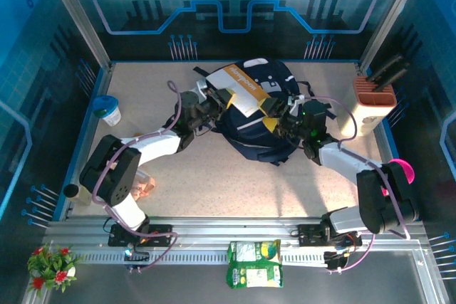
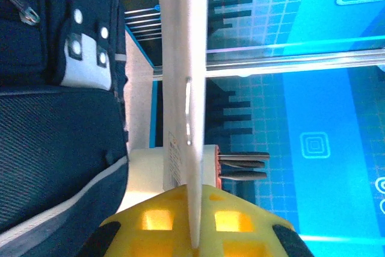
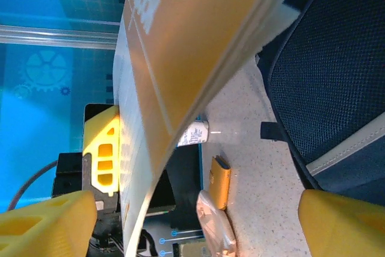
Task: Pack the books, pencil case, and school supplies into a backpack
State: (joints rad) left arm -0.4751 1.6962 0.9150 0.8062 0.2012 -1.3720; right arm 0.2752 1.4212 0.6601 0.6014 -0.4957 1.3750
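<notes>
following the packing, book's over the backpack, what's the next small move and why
Probably the right gripper should back away a little. Its jaws stand wide open by the orange book, while the left gripper is shut on the book's other end, holding it above the backpack. With the right clear, the left could lower it in.

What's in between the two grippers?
The top view shows an orange and white book between them, over the blue backpack. The left gripper is shut on it; the right gripper is open by its other edge.
</notes>
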